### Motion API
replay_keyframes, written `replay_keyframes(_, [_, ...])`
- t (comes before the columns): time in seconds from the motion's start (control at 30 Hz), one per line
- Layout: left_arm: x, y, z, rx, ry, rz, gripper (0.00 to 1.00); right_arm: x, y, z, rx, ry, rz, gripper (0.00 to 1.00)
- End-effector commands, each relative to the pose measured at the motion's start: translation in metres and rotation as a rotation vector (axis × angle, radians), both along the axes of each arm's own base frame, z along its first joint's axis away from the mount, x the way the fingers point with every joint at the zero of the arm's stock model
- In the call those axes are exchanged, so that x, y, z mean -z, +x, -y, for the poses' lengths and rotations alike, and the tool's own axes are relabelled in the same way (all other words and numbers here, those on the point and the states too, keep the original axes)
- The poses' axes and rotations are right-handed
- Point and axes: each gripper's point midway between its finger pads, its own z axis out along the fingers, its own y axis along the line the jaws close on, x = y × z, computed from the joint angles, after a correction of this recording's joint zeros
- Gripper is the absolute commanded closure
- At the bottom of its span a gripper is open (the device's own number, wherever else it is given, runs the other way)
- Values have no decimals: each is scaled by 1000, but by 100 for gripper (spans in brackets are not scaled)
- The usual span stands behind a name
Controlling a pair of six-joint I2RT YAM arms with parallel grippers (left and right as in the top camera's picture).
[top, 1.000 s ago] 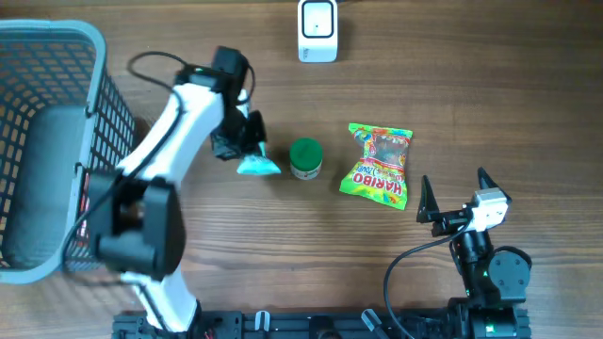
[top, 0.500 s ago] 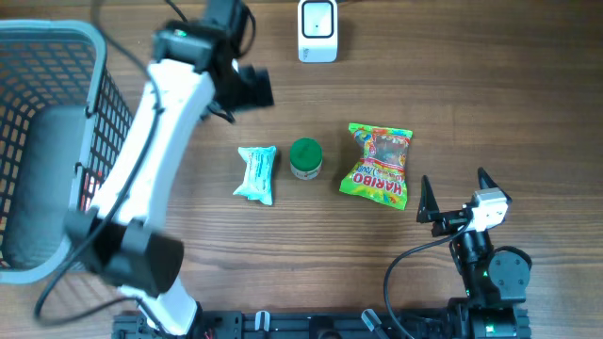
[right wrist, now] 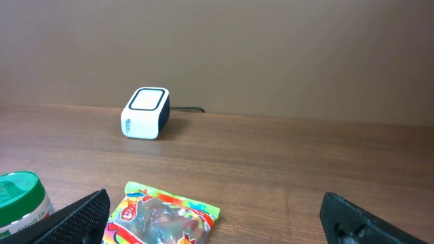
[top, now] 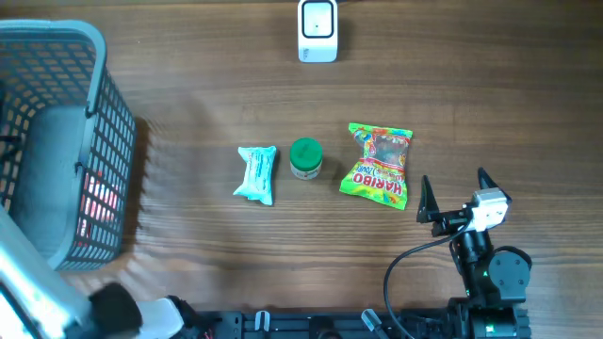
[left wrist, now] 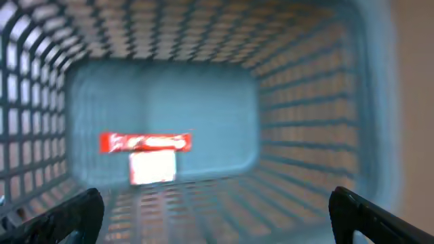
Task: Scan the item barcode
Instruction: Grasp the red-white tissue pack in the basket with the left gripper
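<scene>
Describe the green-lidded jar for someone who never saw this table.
Start from the blue basket on the left and look right to a row of three items. The jar is the middle one, between a pale blue packet and a Haribo bag. It alone is round, with a green lid.

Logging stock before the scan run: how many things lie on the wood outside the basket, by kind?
Soft packs: 2, the teal packet and the Haribo bag
Jars: 1, the green-lidded jar
Scanners: 1, the white scanner
Total: 4
</scene>
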Motion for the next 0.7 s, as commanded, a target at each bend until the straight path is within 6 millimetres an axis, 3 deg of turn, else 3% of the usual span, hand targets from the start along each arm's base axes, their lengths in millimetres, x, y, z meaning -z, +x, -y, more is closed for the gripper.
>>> replay_keyframes(0.0, [78,-4,-18,-92,-228,-132,0,-2,0,1,5,-4,8,0])
replay_keyframes(0.07, [131,-14,-17,-108,-324,-265,0,-2,0,1,5,-4,8,0])
replay_keyframes(0.17, [207,-16,6,13,-453,-351,0,-2,0,1,5,-4,8,0])
replay_keyframes(0.33, [288,-55,38,2,-563,-476,0,-1,0,1,6,-4,7,0])
replay_keyframes(0.47, [316,-62,44,2,-561,-473,0,-1,0,1,5,-4,7,0])
replay_keyframes(0.67, [320,-54,28,-5,-481,-449,7,-1,0,1,5,-4,7,0])
